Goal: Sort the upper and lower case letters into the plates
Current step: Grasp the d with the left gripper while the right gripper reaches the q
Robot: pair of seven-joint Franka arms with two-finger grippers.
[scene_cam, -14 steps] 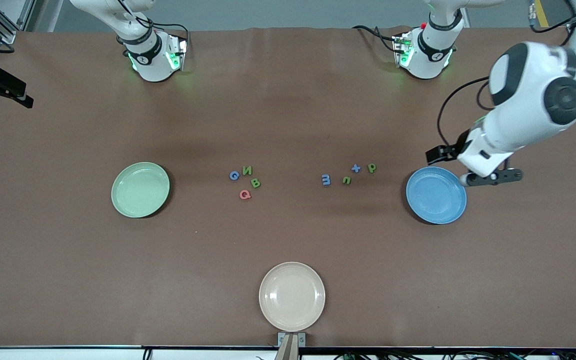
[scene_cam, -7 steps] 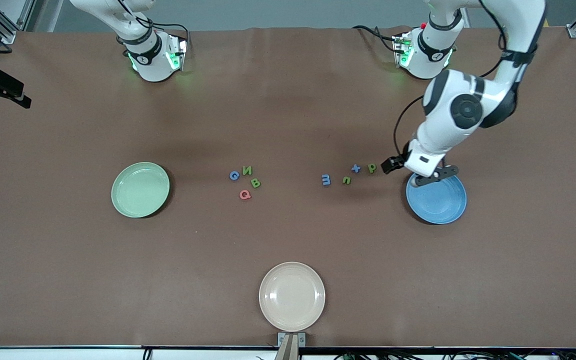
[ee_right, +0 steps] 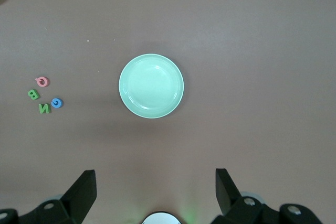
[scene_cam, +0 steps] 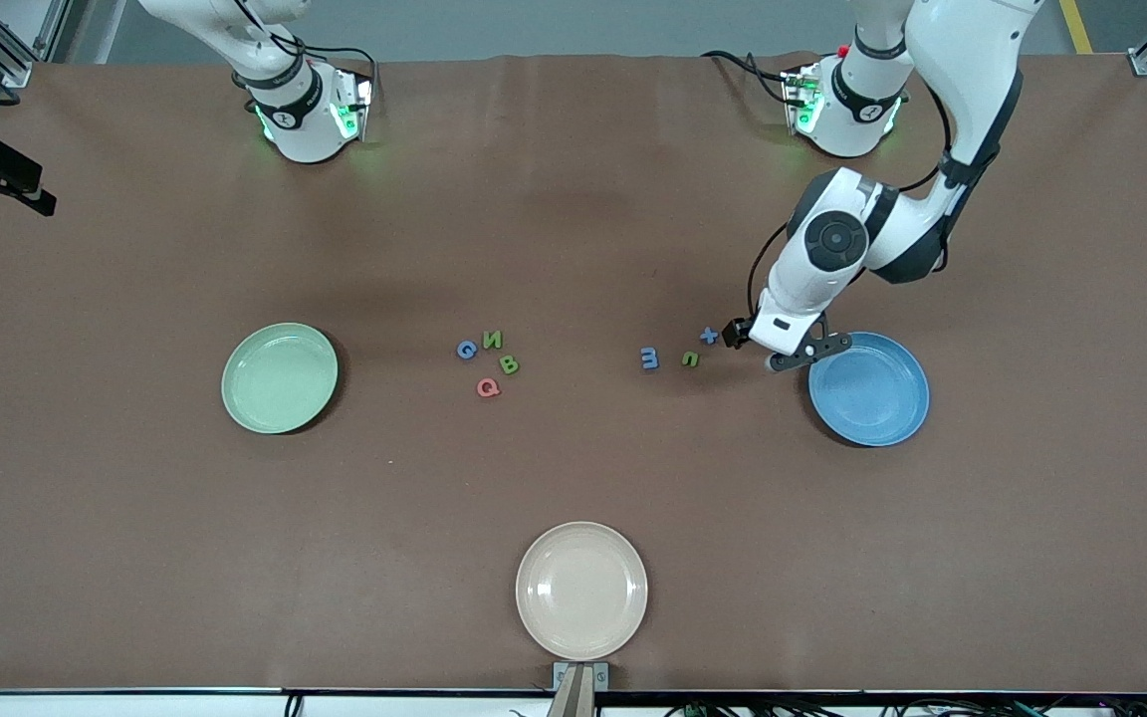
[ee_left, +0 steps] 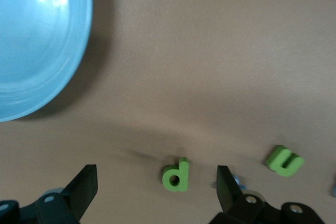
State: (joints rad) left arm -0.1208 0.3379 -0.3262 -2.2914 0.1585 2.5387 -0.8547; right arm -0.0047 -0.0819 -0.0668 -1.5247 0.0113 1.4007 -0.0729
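The left gripper (scene_cam: 768,351), fingers spread wide, is hanging over a small green lowercase p (ee_left: 176,176) lying just beside the blue plate (scene_cam: 872,390) toward the table's middle. To grasp cleanly, it should probably be lowering straight down with the letter centred between the fingers. A green n (ee_left: 284,160) and blue plus sign (scene_cam: 709,336) are lying close by and could get nudged. The right gripper (ee_right: 152,195), fingers also spread, is waiting high above the green plate (scene_cam: 280,377). A beige plate (scene_cam: 581,590) is sitting nearest the camera.
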